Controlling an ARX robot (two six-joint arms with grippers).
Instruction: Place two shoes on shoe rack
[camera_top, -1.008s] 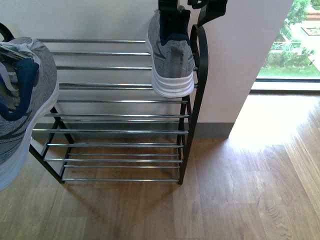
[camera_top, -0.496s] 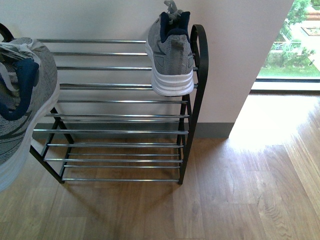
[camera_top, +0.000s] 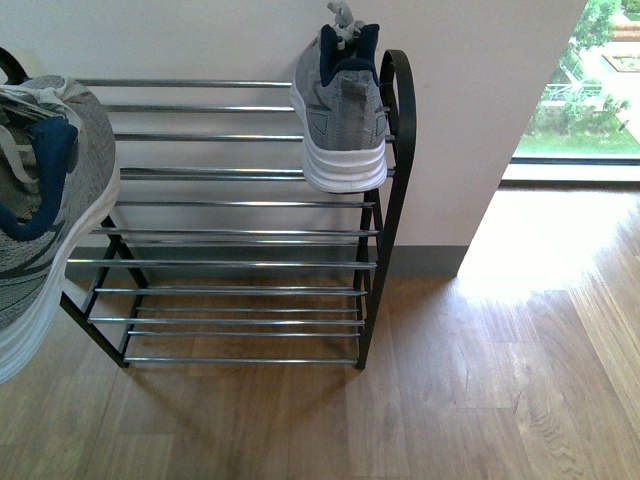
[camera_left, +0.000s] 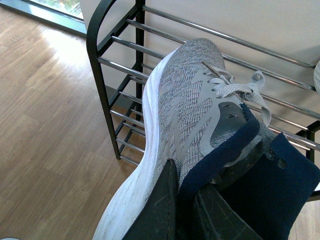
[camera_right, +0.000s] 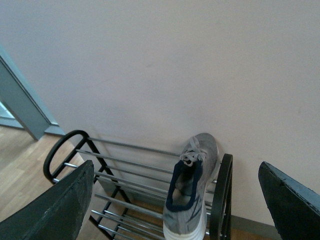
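The shoe rack (camera_top: 398, 150) stands against the wall (camera_top: 200, 40) on the wooden floor (camera_top: 480, 380). One grey sneaker, the placed sneaker (camera_top: 345, 120), rests on the top tier at the right end. Its toe points to the wall, and its white heel sole projects past the front chrome bar. Its right side lies just beside the rounded top of the right side frame. From this sneaker the top-tier bars run uncovered toward the left end, and the lower tiers show bare bars across their width. The floor in front of and to the right of the rack is open up to the window (camera_top: 590, 90). The second grey sneaker, the held sneaker (camera_top: 40, 220), fills the left edge of the front view, near the camera and tilted. In the left wrist view the left pincer (camera_left: 187, 212) grips the held sneaker (camera_left: 185, 110) at the navy collar, one finger outside and one inside. The toe points toward the rack bars near a rounded side frame (camera_left: 95, 55); contact with the bars cannot be determined. The right pincer (camera_right: 172, 207) sits above the rack with its fingers (camera_right: 55, 210) spread wide, nothing between them, well apart from the placed sneaker (camera_right: 190, 190).
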